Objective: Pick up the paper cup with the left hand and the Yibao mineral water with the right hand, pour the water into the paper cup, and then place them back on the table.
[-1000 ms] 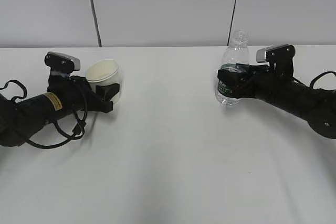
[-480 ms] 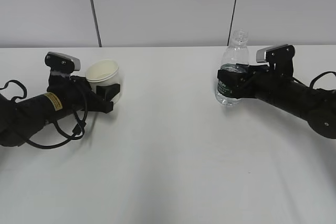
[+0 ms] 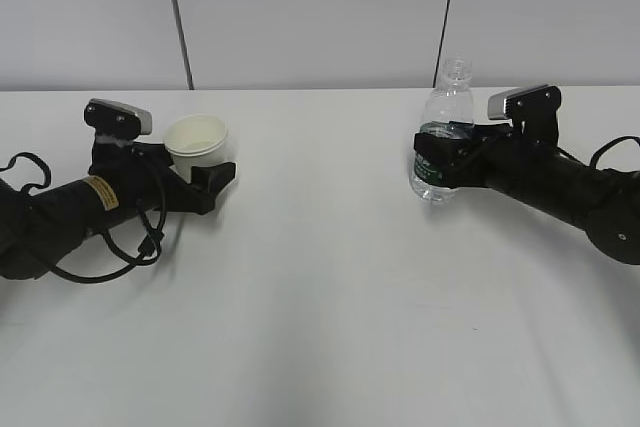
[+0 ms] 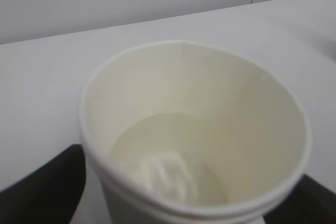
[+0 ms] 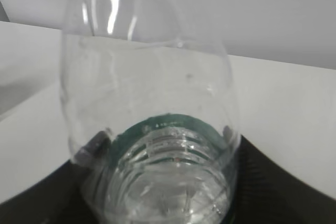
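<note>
Cup point(image 3: 197, 138) is gripped by the left hand point(image 3: 205, 179), well left of the bottle point(image 3: 443, 133), which is clamped by the right hand point(image 3: 440, 160).

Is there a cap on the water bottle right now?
No. In the exterior view the Yibao mineral water ends in an open, bare neck with nothing screwed on top.
</note>
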Action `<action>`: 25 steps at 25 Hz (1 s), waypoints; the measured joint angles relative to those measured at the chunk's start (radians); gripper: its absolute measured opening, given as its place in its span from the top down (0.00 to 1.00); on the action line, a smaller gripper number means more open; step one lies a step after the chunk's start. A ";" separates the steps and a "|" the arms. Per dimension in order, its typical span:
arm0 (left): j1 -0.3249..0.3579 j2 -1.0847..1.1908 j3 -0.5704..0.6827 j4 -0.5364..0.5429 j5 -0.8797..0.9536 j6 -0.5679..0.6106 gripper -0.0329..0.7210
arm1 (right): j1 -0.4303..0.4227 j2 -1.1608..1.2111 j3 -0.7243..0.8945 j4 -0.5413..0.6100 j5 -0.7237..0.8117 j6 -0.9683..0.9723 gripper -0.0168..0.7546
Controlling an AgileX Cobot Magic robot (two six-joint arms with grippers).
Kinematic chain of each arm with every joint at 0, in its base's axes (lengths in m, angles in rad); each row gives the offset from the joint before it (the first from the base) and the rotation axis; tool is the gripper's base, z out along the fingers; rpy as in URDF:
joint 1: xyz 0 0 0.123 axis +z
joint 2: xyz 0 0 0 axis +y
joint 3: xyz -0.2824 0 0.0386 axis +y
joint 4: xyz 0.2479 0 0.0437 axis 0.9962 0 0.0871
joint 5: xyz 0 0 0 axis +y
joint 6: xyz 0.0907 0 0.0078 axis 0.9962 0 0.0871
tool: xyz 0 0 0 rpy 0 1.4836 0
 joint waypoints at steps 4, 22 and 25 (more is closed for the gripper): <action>0.000 0.000 0.000 -0.001 0.000 0.000 0.17 | 0.000 0.000 0.000 0.000 0.000 0.000 0.38; 0.000 0.000 0.000 -0.003 -0.006 0.000 0.17 | 0.000 0.000 0.000 -0.038 0.030 0.020 0.15; 0.000 0.000 0.000 -0.003 -0.011 -0.002 0.17 | 0.000 -0.004 0.000 -0.048 0.051 0.031 0.14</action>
